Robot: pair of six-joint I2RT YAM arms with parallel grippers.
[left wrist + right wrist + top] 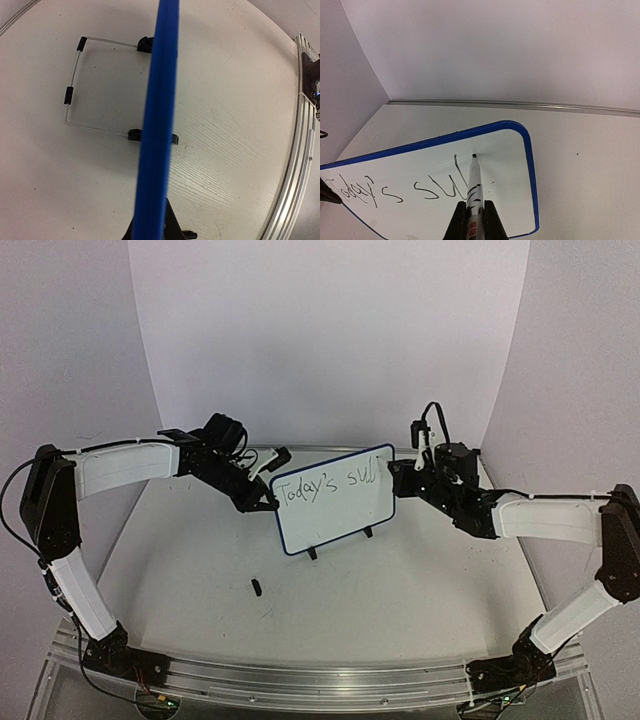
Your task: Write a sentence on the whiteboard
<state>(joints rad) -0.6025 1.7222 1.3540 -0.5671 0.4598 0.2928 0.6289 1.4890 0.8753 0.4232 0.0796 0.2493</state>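
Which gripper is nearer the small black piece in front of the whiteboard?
Left. The left gripper clamps the whiteboard's left edge, directly behind the black piece; the right gripper holds a marker at its right side.

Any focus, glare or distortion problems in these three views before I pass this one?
Top external: even, soft light, only faint shadow under the whiteboard; the sentence is legible. Left wrist: the board's blue rim, very close to the lens, is blurred and splits the frame; the table rail bows from wide-angle distortion. Right wrist: sharp on the marker and writing, only mild sheen.
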